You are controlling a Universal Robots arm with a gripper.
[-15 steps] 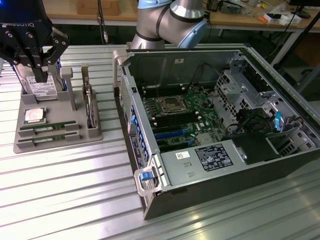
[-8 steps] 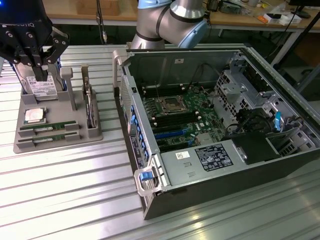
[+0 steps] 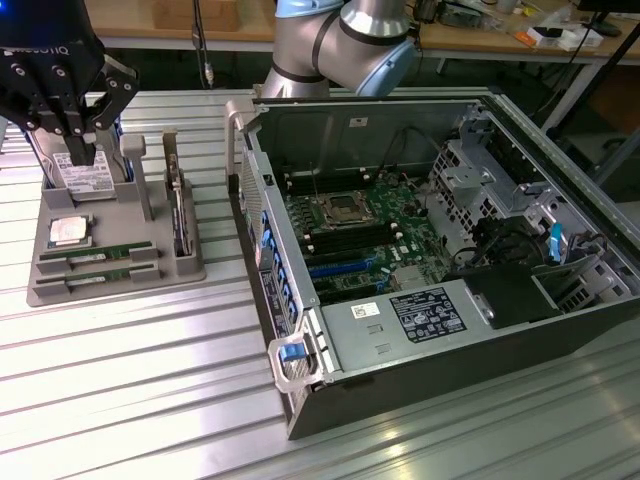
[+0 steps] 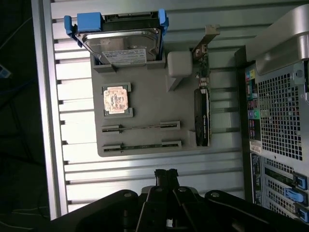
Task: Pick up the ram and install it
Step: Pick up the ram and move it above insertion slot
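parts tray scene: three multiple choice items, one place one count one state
1. From the computer case, the grey parts tray stands: A) to the exterior view's left B) inside it C) to the exterior view's right
2. How many ram sticks lie in the tray: A) one B) two C) four
3. The gripper is: A) open B) shut on a ram stick C) shut, empty
1 A, it stands outside the case on that side. 2 B, two slots each hold one. 3 C, closed with nothing in it.

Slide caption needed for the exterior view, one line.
Shut gripper hangs near the grey parts tray, both ram sticks lying in its slots, open computer case alongside.
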